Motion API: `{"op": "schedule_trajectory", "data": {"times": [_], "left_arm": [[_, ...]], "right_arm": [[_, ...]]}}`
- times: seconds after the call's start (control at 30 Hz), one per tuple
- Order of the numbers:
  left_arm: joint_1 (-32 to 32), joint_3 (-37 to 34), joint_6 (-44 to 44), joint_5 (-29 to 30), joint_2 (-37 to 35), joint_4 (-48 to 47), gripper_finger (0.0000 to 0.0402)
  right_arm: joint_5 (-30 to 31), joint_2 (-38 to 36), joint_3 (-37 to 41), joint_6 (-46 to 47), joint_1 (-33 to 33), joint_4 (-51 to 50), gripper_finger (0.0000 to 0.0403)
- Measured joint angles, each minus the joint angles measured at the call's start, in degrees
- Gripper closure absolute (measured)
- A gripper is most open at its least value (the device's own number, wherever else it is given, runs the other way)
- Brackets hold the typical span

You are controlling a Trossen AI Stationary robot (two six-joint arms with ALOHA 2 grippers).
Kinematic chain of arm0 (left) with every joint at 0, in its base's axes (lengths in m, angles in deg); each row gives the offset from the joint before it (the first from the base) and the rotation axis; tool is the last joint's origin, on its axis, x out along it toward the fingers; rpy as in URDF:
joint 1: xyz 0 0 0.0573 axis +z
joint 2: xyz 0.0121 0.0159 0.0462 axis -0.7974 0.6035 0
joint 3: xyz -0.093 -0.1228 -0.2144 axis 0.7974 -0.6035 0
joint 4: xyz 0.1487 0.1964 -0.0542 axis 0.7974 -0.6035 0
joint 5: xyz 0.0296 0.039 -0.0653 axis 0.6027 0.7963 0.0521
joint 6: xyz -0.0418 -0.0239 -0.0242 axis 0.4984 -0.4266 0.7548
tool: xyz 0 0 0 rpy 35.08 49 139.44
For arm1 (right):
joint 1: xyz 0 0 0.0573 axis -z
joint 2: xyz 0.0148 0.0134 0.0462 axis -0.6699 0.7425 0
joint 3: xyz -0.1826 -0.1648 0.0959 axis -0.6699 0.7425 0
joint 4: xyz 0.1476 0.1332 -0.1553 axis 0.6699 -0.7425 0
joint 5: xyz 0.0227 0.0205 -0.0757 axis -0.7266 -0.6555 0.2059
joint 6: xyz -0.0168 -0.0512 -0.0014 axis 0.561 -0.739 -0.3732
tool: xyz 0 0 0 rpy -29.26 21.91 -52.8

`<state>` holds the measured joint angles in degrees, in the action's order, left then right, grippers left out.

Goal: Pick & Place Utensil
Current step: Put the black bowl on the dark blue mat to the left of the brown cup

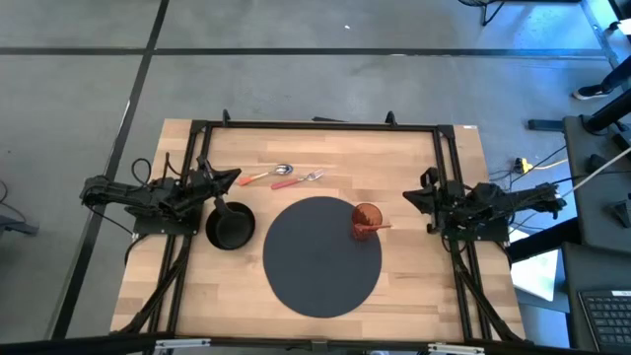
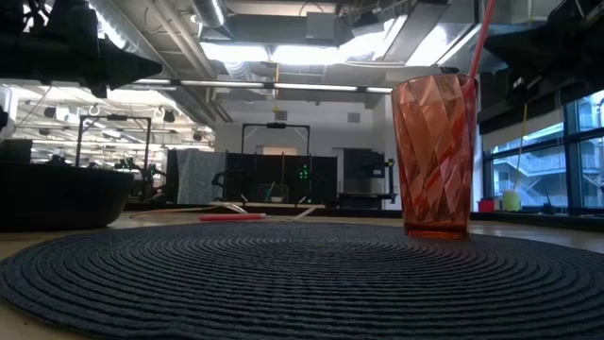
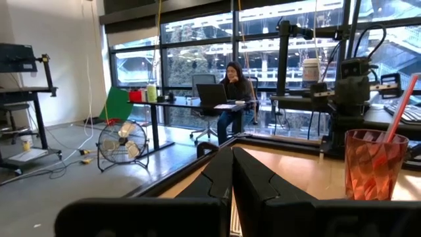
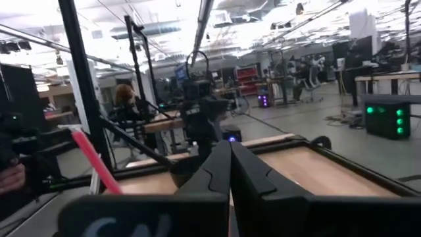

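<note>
A spoon (image 1: 266, 175) and a fork (image 1: 299, 179), both with red-orange handles, lie flat on the wooden table beyond the round dark placemat (image 1: 320, 286). A red faceted cup (image 1: 366, 219) with a red straw sticking out of it stands on the mat's right part, seen too in the low view (image 2: 435, 156) and left wrist view (image 3: 373, 164). A black bowl (image 1: 229, 226) sits left of the mat. My left gripper (image 1: 235, 177) is shut above the table's left side, near the bowl. My right gripper (image 1: 406, 197) is shut at the right side, right of the cup.
A black frame (image 1: 315, 125) runs along the table's far and side edges. Bare wood lies between the mat and the table's near edge. In the room beyond, a person sits at a desk (image 3: 231, 89) and a fan (image 3: 123, 145) stands on the floor.
</note>
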<state>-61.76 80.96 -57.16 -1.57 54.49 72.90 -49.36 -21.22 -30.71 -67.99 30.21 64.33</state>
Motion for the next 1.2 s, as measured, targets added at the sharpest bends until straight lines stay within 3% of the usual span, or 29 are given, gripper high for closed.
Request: {"op": "schedule_trajectory", "data": {"times": [0.33, 0.47, 0.6, 0.73, 0.83, 0.97, 1.2], "left_arm": [[0.0, -0.02, 0.19, 0.0, 0.0, -3.85, 0.0398], [-0.01, 0.16, 9.25, -0.02, 0.02, -6.3, 0.0398], [-0.02, 4.18, 10.1, -2.08, 0.35, -5.86, 0.0398], [-1.04, 12.71, 13.92, -3.18, 4.19, -11.58, 0.0398], [-3.07, 22.35, 17.73, -1.89, 11.35, -20.12, 0.0398], [-6.11, 37.43, 24.07, 1.92, 26.14, -35.58, 0.0398], [-9.41, 62.06, 40.07, -3.06, 53.74, -71.79, 0.0398]], "right_arm": [[-2.41, 0.0, -0.07, -9.34, 1.91, 1.89, 0.0396], [-2.41, 0.0, -0.08, -12.84, 1.91, 2.7, 0.0393], [-2.43, 0.0, -0.11, -15.15, 1.91, 2.67, 0.0396], [-2.42, 0.0, -0.11, -16.38, 1.91, 2.85, 0.0394], [-2.42, 0.01, -0.11, -18.0, 1.89, 4.59, 0.0389], [-2.41, 0.02, -0.13, -20.71, 1.89, 6.71, 0.0387], [-2.41, 0.02, -0.13, -23.93, 1.89, 6.97, 0.0387]]}}
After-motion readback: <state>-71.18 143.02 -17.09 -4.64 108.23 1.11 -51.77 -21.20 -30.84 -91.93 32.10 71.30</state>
